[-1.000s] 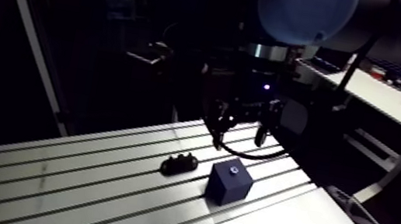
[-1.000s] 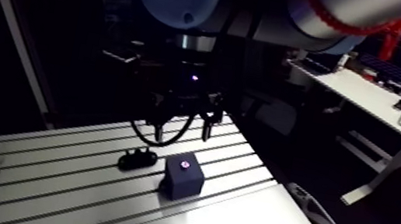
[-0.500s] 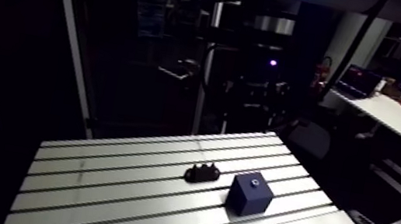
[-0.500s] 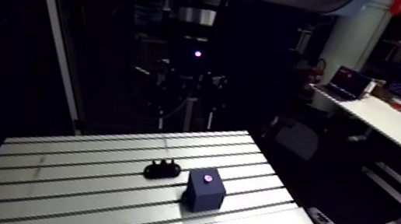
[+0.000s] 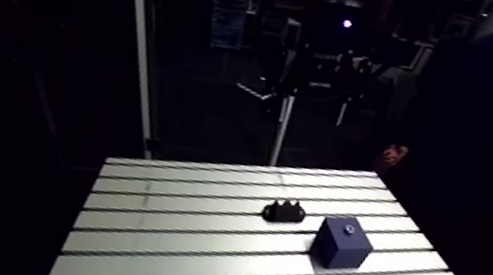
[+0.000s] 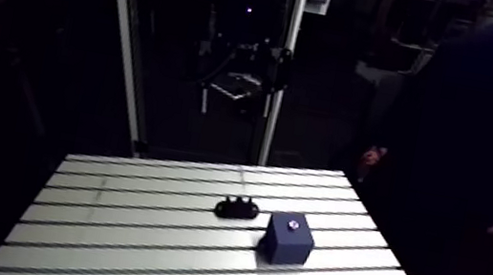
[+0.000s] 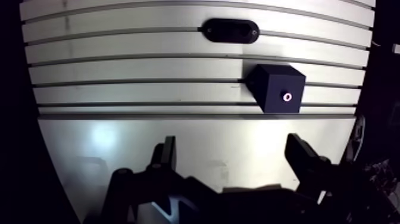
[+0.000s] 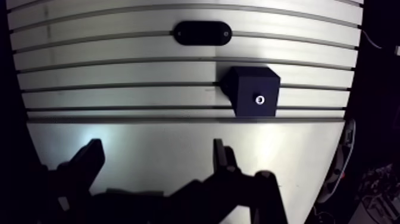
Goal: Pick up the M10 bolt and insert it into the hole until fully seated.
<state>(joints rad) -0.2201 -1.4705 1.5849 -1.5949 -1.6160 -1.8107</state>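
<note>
Jaws are wide open with nothing between them, hanging well above the tabletop (image 7: 119,65). I can't spot a loose M10 bolt anywhere on the slotted surface.

What I do see is a dark block (image 7: 275,83) ahead of the jaws. It sits off toward one finger rather than centred in the gap. The hole (image 7: 287,96) in its upper face has a small bright ring in it. Could be a bolt head already sitting in there, could just be the bore's rim catching light, it's too small to tell.

Farther ahead, past the block and apart from it, there's a black oblong holder (image 7: 231,30), with its long axis running along the tabletop slots. The arm view shows a few bumps on top of it, and I can't make out whether one of them is the bolt.

If that ring is the bolt, my read is its long axis runs straight down into the block, head up toward the wrist, so there's no shank to grab. If it's in the holder, the jaws have to go forward past the block, drop, and close across the shank. Either way it's forward and down, plus a sideways shift.

Heads up: a person (image 6: 476,122) is standing by the tabletop's corner, with a hand (image 6: 370,156) near the edge.
</note>
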